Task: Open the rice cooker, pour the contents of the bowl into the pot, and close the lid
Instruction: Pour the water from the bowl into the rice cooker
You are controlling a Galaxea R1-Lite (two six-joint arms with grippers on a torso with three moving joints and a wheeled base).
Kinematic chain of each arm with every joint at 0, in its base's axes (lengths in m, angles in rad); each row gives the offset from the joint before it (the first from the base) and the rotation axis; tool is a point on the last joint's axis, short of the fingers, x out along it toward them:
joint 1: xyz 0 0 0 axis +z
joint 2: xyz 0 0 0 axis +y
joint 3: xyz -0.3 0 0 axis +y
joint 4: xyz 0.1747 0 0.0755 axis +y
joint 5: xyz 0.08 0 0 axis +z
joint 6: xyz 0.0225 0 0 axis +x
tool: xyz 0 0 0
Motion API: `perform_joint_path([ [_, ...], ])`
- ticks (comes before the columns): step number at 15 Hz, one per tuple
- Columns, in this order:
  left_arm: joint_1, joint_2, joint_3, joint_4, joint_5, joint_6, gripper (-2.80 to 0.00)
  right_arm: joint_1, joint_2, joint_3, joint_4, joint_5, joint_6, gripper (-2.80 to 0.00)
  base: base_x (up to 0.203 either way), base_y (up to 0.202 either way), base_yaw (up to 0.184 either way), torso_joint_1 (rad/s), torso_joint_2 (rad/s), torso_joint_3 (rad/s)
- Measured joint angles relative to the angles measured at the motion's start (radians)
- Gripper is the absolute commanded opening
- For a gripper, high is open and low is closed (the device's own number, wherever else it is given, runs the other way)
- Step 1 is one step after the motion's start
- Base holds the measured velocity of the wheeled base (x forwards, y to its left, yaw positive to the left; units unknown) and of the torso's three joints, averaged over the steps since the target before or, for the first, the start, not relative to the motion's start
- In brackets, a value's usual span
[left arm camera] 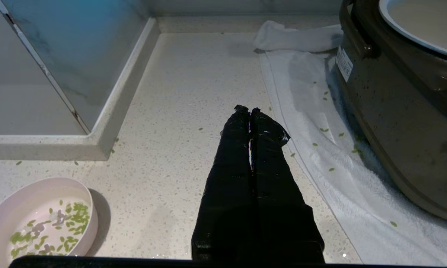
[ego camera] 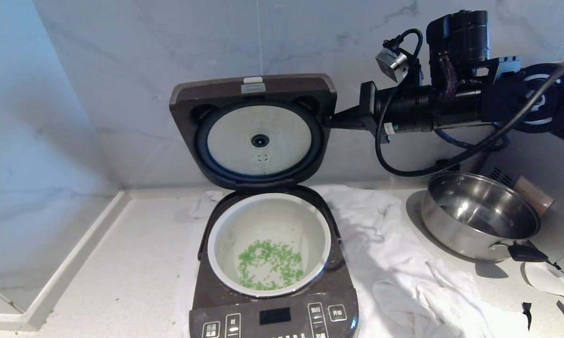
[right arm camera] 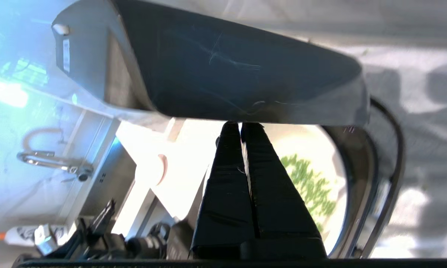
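Observation:
The rice cooker stands open, its lid upright with the silver inner plate facing me. Green chopped bits lie in the white pot. My right gripper reaches in level from the right, shut on nothing. In the right wrist view its fingertips are at the lid's dark side edge. The pink bowl rests on the counter left of the cooker with a few green bits left in it. My left gripper is shut and empty, parked above the counter beside it.
A white towel lies under and right of the cooker. A shiny steel pan with black handles sits at the right. The marble wall rises close behind the lid. A raised ledge borders the counter on the left.

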Motion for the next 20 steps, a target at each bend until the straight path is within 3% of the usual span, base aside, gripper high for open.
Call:
perform_joint_path([
  [8,0.000,0.000,0.000,0.000,0.007,-0.011,-2.80,-0.013,0.091,-0.154,0.000,-0.003,-0.002,-2.80,0.000,0.000,0.000,0.000,0.00,0.000],
  [12,0.000,0.000,0.000,0.000,0.005,-0.011,-2.80,-0.005,0.105,-0.174,-0.002,-0.061,0.000,-2.80,0.000,0.000,0.000,0.000,0.00,0.000],
  [16,0.000,0.000,0.000,0.000,0.007,-0.011,-2.80,0.020,0.028,-0.058,-0.001,-0.063,-0.003,-2.80,0.000,0.000,0.000,0.000,0.00,0.000],
  [20,0.000,0.000,0.000,0.000,0.006,-0.015,-2.80,0.102,-0.147,0.188,-0.011,-0.061,-0.010,-2.80,0.000,0.000,0.000,0.000,0.00,0.000],
])
